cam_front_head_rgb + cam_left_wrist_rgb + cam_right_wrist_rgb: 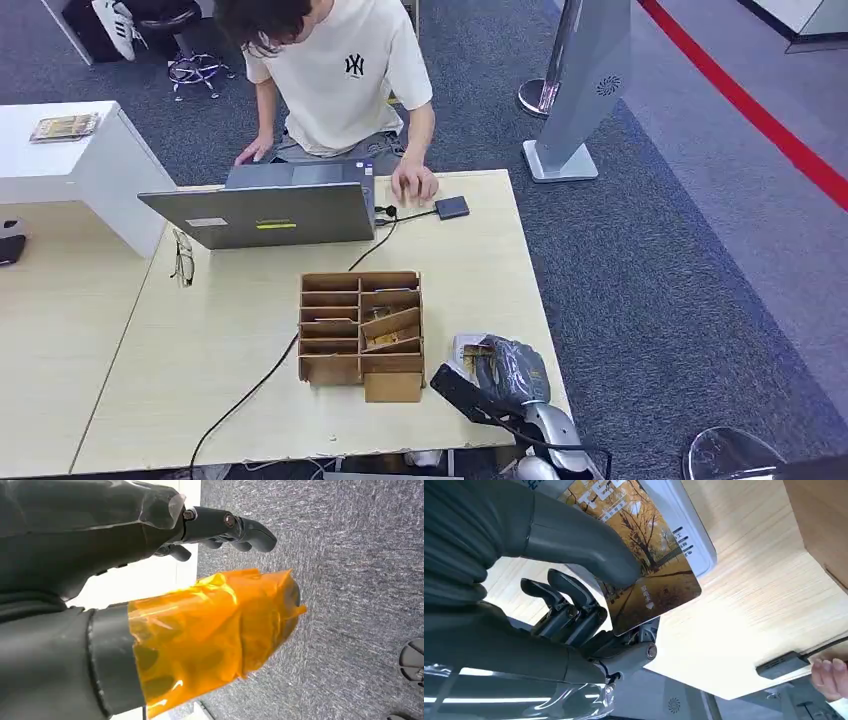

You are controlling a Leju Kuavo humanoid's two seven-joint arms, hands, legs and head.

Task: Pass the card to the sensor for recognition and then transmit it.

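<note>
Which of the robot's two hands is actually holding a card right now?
The right hand: it pinches the autumn-tree card under its thumb above the table. The left hand holds nothing and hangs over the carpet.

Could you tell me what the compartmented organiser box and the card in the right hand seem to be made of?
The brown compartmented organiser box looks like thin wood or MDF board, judging by its flat slotted dividers. The autumn-tree picture card, held by the right hand, appears glossy plastic or laminate.
</note>
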